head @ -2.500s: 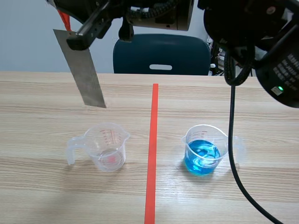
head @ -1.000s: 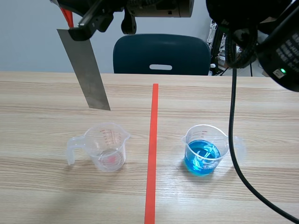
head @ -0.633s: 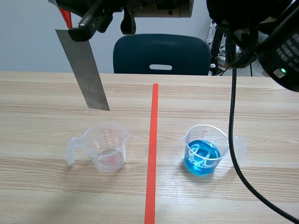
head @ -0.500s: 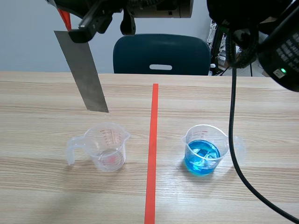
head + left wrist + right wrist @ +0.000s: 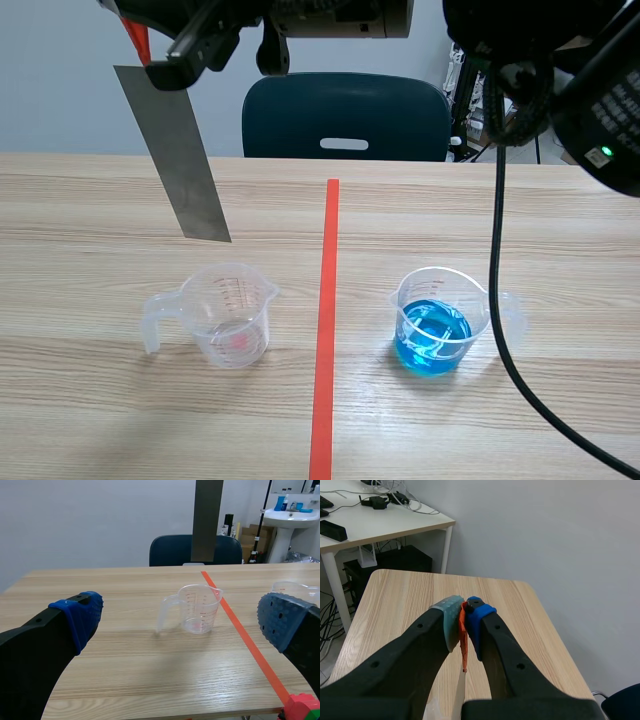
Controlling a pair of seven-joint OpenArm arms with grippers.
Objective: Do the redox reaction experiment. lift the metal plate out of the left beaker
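Grey metal plate [image 5: 178, 150] hangs near-upright, lower end above clear plastic left beaker [image 5: 232, 315]. Right hand [image 5: 464, 622] apparently clenches its top; left hand [image 5: 180, 620] released.

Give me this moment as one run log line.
right gripper: shut on metal plate | metal plate: hanging clear of left beaker | left gripper: open, empty | right beaker: blue liquid

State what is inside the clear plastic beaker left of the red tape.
Nothing solid shows inside the clear plastic beaker; clear liquid cannot be ruled out. The grey metal plate hangs outside, above it.
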